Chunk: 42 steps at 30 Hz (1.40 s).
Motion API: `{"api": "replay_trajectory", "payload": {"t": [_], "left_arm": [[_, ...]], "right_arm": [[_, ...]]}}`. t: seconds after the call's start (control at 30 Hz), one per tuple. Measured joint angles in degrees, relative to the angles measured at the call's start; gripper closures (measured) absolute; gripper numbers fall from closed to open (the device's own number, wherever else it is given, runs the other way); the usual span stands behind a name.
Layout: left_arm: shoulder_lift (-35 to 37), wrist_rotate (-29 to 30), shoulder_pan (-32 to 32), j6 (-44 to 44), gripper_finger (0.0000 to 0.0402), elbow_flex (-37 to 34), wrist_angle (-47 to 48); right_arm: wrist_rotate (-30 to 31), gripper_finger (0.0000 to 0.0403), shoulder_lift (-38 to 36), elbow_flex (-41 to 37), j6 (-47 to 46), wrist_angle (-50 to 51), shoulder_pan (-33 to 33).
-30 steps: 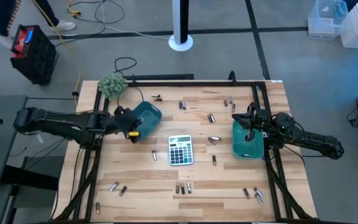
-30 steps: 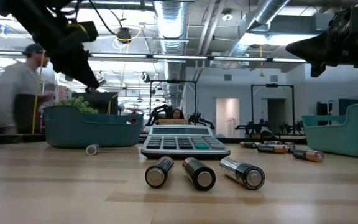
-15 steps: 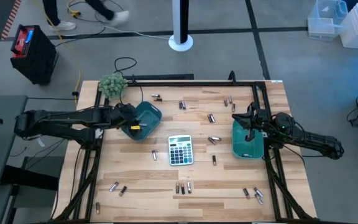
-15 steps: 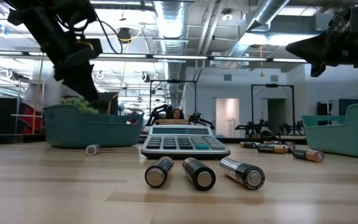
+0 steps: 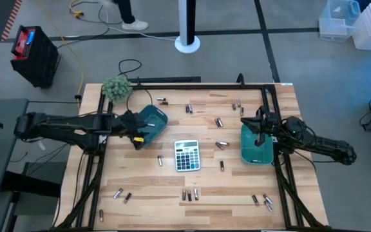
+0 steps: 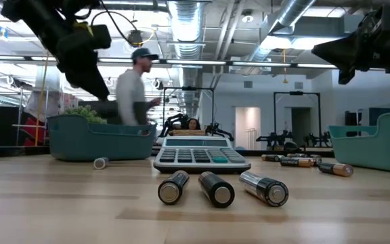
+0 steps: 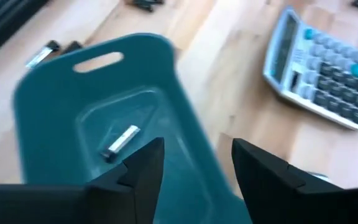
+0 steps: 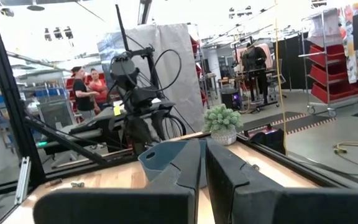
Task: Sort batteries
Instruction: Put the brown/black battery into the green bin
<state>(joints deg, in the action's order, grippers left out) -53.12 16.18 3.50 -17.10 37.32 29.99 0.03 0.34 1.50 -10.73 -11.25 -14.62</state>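
Left claw (image 7: pixel 191 168): hovers over the left teal tray (image 5: pixel 152 120), fingers now apart where a second ago they were together; judged a release just made.
Right claw (image 8: pixel 202 163): fingers together, empty, poised above the right teal tray (image 5: pixel 256 144).
Worktop (image 5: pixel 147 187): pale wood planks, flat.
Trays: smooth moulded plastic, slotted handle.
Calculator (image 5: pixel 187 155): grey, keyed, central.
Dropped battery (image 7: pixel 120 141): silvery cylinder lying on the left tray's floor.
Remaining batteries (image 5: pixel 189 194): small metallic cylinders, scattered across the worktop, unsorted.
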Motion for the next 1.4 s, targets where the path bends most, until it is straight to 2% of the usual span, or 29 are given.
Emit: {"api": "replay_trajectory", "payload": {"t": [0.33, 0.5, 0.77, 0.93, 1.1, 1.27, 1.4], "left_arm": [[-0.1, -0.62, -9.8, 0.31, 0.0229, 2.95, 1.44], [-1.84, -0.33, -14.63, 0.23, 0.0229, 2.54, -3.43], [-7.17, 4.26, -17.96, 3.98, 0.0229, 2.1, -11.26], [-8.92, 8.32, -17.94, 9.83, 0.0229, 2.1, -17.7], [-8.79, 11.44, -17.89, 12.93, 0.0229, 2.1, -21.88], [-8.74, 12.59, -17.89, 12.95, 0.0229, 2.08, -21.62], [-8.73, 12.59, -17.89, 14.06, 0.0229, 2.08, -22.2]], "right_arm": [[0.0, 0.0359, 0.0, 0.0, -5.83, -1.67, 0.01], [-0.91, 0.0359, 0.02, 0.0, -9.06, -1.67, 0.33], [-2.09, 0.0357, 4.08, 0.97, -8.0, -6.62, 7.81], [-0.31, 0.0354, 13.73, 7.03, -3.88, -6.04, 12.46], [0.99, 0.0354, 28.79, 15.25, 0.37, -5.0, 15.13], [1.94, 0.0354, 44.4, 25.8, -1.53, 9.74, 18.0], [4.11, 0.0354, 56.4, 32.81, -4.48, 15.27, 22.38]]}}
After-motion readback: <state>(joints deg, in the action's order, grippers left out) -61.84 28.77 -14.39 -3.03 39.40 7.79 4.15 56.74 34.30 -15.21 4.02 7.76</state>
